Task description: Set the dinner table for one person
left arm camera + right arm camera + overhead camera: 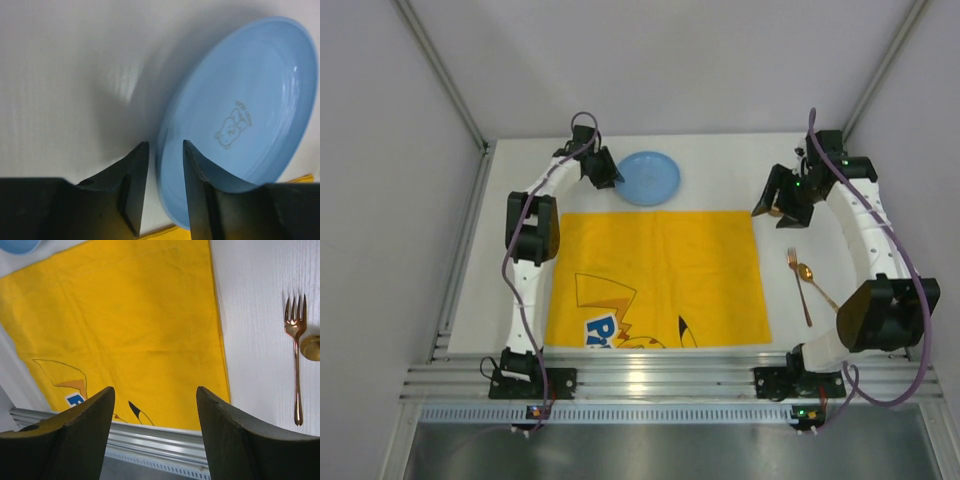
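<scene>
A blue plate (648,178) lies on the white dinner table (720,160) just beyond the yellow cartoon mat (660,275). My left gripper (612,178) is at the plate's left edge. In the left wrist view its fingers straddle the rim of the plate (250,95): one finger (205,185) is over the plate's face, and the other (132,180) is outside the rim with a thin strip of table showing between. My right gripper (782,205) hangs open and empty above the table near the mat's far right corner.
A copper fork (800,285) and spoon (817,285) lie on the table right of the mat; both show in the right wrist view, fork (296,365) and spoon bowl (311,347). A metal rail (650,380) runs along the near edge. Grey walls enclose the table.
</scene>
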`<state>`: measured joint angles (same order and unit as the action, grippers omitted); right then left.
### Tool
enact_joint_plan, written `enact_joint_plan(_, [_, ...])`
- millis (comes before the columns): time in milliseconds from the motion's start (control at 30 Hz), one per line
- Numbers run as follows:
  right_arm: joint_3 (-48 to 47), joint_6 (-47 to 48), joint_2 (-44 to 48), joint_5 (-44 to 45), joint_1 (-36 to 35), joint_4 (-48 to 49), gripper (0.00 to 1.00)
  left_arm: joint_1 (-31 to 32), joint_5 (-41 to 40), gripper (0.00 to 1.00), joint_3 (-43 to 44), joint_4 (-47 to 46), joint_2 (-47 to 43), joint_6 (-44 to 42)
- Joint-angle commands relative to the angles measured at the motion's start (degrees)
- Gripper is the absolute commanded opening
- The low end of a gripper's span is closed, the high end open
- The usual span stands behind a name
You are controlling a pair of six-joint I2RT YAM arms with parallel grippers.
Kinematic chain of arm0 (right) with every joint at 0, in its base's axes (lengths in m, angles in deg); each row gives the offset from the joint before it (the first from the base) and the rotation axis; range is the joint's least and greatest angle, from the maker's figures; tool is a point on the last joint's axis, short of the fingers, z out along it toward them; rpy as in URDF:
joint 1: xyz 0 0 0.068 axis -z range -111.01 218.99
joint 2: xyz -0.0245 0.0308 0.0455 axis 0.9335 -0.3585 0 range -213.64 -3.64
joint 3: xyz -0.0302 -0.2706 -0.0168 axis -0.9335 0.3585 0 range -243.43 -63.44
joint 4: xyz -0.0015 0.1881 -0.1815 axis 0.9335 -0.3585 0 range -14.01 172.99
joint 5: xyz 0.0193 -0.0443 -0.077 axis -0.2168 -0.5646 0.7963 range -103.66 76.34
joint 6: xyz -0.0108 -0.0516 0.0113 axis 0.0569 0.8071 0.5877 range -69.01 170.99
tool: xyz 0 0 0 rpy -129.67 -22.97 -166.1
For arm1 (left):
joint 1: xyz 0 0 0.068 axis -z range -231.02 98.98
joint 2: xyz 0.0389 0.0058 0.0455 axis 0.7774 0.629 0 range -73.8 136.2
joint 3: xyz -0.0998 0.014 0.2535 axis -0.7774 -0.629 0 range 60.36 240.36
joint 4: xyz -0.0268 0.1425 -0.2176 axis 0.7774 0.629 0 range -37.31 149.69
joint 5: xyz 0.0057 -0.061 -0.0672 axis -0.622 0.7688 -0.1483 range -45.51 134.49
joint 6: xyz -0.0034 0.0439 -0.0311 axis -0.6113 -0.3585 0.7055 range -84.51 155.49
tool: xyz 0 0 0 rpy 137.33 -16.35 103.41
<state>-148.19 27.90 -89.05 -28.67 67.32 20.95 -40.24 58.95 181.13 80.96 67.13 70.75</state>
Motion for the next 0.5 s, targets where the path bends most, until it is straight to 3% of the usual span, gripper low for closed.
enact_joint_plan(0, [-3.2,0.8,-1.7,0.8,1.2,-2.6,0.67,0.8,0.9,0.40,2.2,-0.1,2.3,1.3])
enact_joint_plan(167, [-4.4,1.8,-2.1,0.4,4.0,-3.3,0.67,0.9,1.9,0.29,2.5,-0.1,3.5,1.6])
enact_joint_plan(200, [-4.3,1.7,-2.1,0.3,4.1,-3.3,0.67,0.9,2.7,0.22,2.9,-0.3,3.8,1.7])
enact_joint_plan(233, [-3.9,1.8,-2.0,0.0,4.1,-3.3,0.67,0.9,4.2,0.01,3.8,-0.6,4.4,2.1])
enact_joint_plan(467, [-4.9,1.2,-0.1,0.0,4.1,-3.3,0.66,1.6,8.9,0.00,3.8,-3.4,-4.2,2.1])
